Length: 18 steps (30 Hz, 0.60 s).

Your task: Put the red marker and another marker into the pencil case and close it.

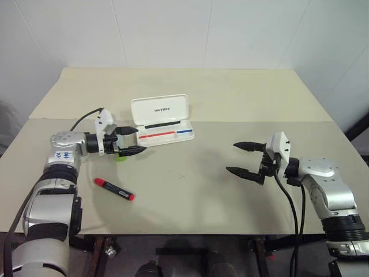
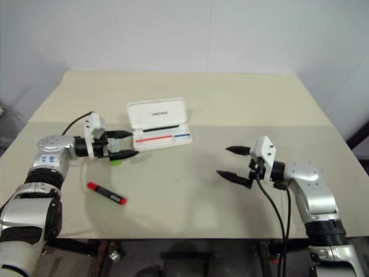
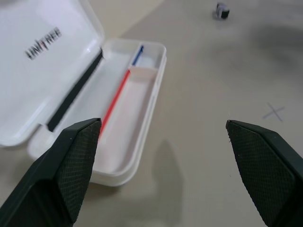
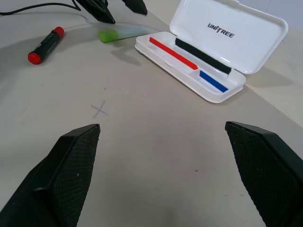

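Left eye view: left hand (image 1: pixel 131 141) hangs with fingers spread wide, nothing held, just over the green highlighter (image 4: pixel 120 33), which lies on the counter (image 1: pixel 190 190) close to the near-left end of the pencil case (image 1: pixel 164 122). Right hand (image 1: pixel 249 158) is also spread wide and empty, well apart from everything, over bare counter to the right.

Pencil case sits open, lid tipped back, tray empty as far as I can see. Red marker (image 1: pixel 114 190) lies flat on the counter nearer the robot than the left hand, apart from both case and highlighter. Neither marker is in the case yet.

Risks, my read:
- Highlighter lies right beside the case; a finger coming down could hit the tray wall and shove the light case, or push the highlighter under the rim.
- Highlighter is mostly hidden under the left hand from the head views, so the approach could be misaligned and roll it away.
- Red marker is round and slim, likely to roll if nudged on one side.
- Open lid stands behind the tray; bumping it could flip it shut before anything is loaded.
- Closing with a marker lying crooked could jam the lid.

Writing: "UNITREE" in dark letters inside the lid, clear in both wrist views. Red stripe and blue stripe in the tray, no text. Faint pencil X on the counter (image 4: pixel 99 109). Marker label unreadable.
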Motion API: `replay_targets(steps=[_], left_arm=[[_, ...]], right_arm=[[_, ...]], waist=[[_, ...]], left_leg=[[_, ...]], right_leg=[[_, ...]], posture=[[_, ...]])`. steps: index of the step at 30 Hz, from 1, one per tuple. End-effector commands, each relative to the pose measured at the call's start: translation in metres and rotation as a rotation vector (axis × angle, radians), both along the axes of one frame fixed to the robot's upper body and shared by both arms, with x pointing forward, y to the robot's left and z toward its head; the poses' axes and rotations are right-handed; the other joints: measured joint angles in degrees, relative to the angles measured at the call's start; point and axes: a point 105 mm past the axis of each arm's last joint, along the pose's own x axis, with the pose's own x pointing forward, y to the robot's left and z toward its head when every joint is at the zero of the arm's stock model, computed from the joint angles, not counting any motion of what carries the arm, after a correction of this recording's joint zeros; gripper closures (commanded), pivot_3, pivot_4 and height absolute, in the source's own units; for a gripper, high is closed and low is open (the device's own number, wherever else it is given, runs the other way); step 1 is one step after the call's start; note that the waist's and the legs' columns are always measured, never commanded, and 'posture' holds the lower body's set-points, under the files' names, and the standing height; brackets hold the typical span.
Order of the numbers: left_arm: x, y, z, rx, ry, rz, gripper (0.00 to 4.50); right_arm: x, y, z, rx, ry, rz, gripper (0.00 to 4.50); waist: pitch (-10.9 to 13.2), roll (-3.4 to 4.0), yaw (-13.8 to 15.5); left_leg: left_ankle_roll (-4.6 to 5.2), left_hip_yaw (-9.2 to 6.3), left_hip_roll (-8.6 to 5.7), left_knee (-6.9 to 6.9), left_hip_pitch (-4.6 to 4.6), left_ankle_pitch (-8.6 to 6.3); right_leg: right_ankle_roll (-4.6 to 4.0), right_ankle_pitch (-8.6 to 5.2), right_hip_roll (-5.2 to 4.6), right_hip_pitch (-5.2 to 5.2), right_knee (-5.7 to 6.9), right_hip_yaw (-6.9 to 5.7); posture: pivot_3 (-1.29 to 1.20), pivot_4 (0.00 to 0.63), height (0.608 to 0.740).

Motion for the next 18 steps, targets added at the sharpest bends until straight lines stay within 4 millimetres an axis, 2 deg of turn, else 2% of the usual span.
replay_targets(steps=[1,9,18], left_arm=[[0.01,-0.003,0.004,0.053,-0.008,0.042,0.01],[0.021,-0.011,-0.004,0.103,0.004,0.099,0.01],[0.022,-0.023,-0.013,0.134,0.03,0.069,0.01]], right_arm=[[-0.007,0.0,0.01,0.016,-0.04,0.01,0.0],[-0.013,0.001,0.008,0.027,-0.033,-0.003,0.0],[-0.015,0.0,0.005,0.027,-0.026,-0.022,0.0]], waist=[[0.0,-0.01,0.0],[0.0,-0.03,0.1],[0.0,-0.03,0.1]], left_leg=[[0.0,0.0,0.0,0.01,-0.01,0.0],[0.03,-0.03,0.0,0.13,-0.06,-0.02],[0.03,-0.04,0.0,0.17,-0.07,-0.02]], right_leg=[[0.0,0.0,0.0,0.0,0.0,0.0],[0.06,0.03,0.0,0.0,0.01,0.0],[0.09,0.05,0.0,0.01,0.02,0.0]], posture=[[0.0,0.15,0.74],[0.0,0.15,0.74],[0.0,0.15,0.74]])
